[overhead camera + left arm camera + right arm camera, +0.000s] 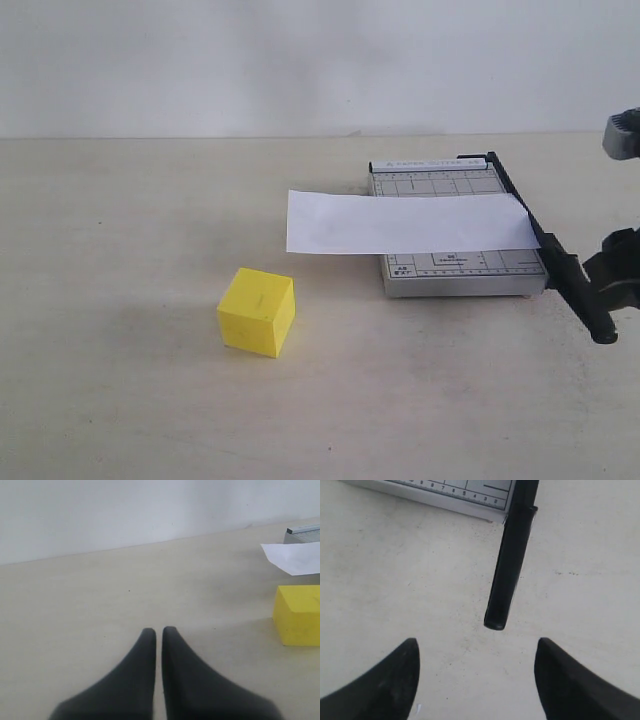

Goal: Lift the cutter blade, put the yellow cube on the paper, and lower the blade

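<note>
The left wrist view's edge cuts off the yellow cube (pixel 299 614) and the paper (pixel 296 558). In the exterior view, the paper hides the cutter base (pixel 460 270) across its middle (print unreadable).

The matte beige tabletop (pixel 120 400) carries a solid bright yellow cube (pixel 256 312); near it, a small grey gridded cutter base (pixel 460 272) sits flat.
</note>
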Robot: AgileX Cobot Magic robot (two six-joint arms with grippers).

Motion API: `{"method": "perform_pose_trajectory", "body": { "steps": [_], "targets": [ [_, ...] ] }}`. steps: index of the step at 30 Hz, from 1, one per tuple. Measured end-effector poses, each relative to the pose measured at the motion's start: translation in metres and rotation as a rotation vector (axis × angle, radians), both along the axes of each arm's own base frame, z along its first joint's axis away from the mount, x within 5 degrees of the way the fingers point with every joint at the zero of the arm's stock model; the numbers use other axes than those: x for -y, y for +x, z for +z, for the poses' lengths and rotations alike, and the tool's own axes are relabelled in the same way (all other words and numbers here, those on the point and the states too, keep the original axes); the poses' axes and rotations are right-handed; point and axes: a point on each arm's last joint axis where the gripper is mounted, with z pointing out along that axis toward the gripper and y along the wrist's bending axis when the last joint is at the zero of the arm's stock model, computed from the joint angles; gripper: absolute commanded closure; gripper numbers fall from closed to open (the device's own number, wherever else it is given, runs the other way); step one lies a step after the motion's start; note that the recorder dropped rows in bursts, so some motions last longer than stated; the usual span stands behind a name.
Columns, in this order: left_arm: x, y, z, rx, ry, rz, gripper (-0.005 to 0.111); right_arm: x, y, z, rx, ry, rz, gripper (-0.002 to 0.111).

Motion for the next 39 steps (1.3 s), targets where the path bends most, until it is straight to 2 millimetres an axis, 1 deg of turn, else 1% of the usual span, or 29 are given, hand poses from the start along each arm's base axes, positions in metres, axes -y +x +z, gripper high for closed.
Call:
{"method": "perform_pose_trajectory", "body": {
  "steps": [12,20,29,31,32,36,39],
  "targets": [
    [0.0,0.0,0.0,0.0,0.0,0.0,0.102,-0.002,0.03,-0.032,-0.009,-0.026,0.031,0.045],
    [0.0,0.0,0.0,0.0,0.0,0.0,0.102,-0.003,0.043,-0.049,-0.005,-0.029,0.024,0.045],
    [0.0,0.0,0.0,0.0,0.0,0.0,0.102,-0.003,0.054,-0.075,-0.057,-0.039,0.027,0.045],
    [0.0,0.0,0.0,0.0,0.0,0.0,0.102,-0.004,0.055,-0.079,-0.066,-0.04,0.027,0.049],
    [0.0,0.0,0.0,0.0,0.0,0.0,0.102,-0.004,0.055,-0.081,-0.069,-0.04,0.027,0.053],
    [0.0,0.0,0.0,0.0,0.0,0.0,0.102,-0.003,0.057,-0.083,-0.068,-0.049,0.039,0.079],
    [0.0,0.0,0.0,0.0,0.0,0.0,0.102,-0.001,0.057,-0.083,-0.06,-0.067,0.051,0.093]
  ]
}}
